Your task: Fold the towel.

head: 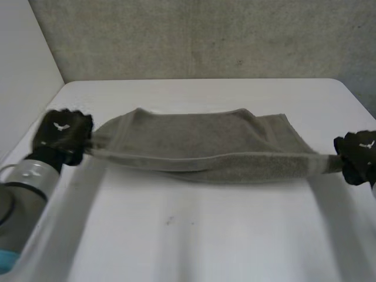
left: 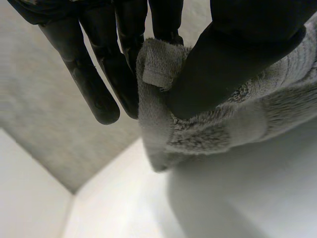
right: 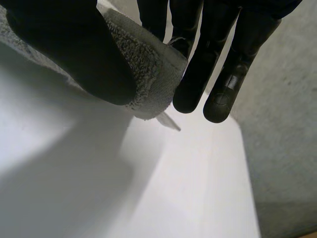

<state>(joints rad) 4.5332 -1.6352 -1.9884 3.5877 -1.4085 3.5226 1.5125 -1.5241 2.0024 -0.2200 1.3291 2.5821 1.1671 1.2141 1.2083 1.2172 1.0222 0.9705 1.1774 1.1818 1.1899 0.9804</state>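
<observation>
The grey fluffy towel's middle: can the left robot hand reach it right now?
Probably not as things stand. The left robot hand is pinching one end of the grey fluffy towel, and the right robot hand pinches the other end. It would have to let go first; nothing else blocks the way.

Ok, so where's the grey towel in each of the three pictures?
Head view: the towel stretches across the middle, from the left hand to the right hand.
Left wrist view: its end is pinched between that hand's thumb and fingers.
Right wrist view: its other end is pinched between that hand's thumb and fingers.
Shared landmark: the white table under the towel.
</observation>
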